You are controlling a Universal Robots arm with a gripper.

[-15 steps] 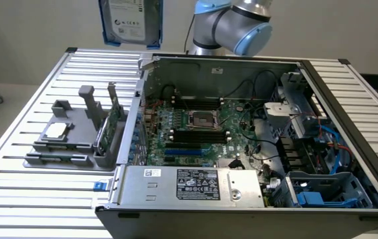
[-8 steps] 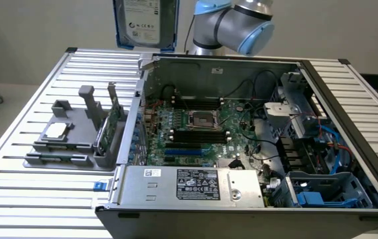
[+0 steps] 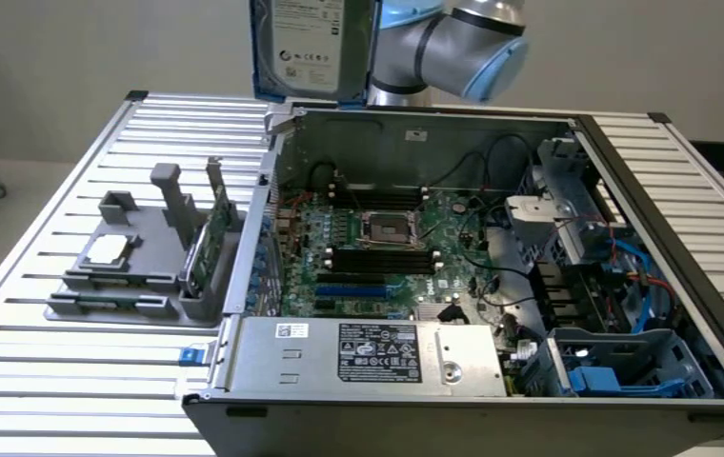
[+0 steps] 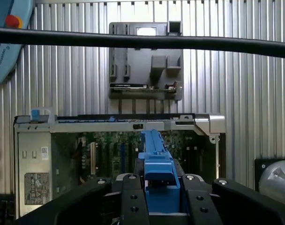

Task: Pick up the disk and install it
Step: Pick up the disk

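Black-fingered gripper (image 4: 157, 197) is clamped on my load by its edges: the flat silver-grey metal disk with a white label and blue plastic carrier frame (image 4: 154, 154), which hangs upright in the air over the open grey computer case (image 3: 464, 124). I judge it stiff, fairly heavy and sensitive to knocks, with the blue frame the safe place to hold. Beyond lies the grey holder block (image 4: 145, 70) on the ribbed metal table (image 4: 63, 70).

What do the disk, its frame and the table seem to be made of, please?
The disk looks like metal under a white printed label. Its frame is glossy moulded blue plastic. The table seems to be aluminium: silvery ribbed slats with a matte sheen.
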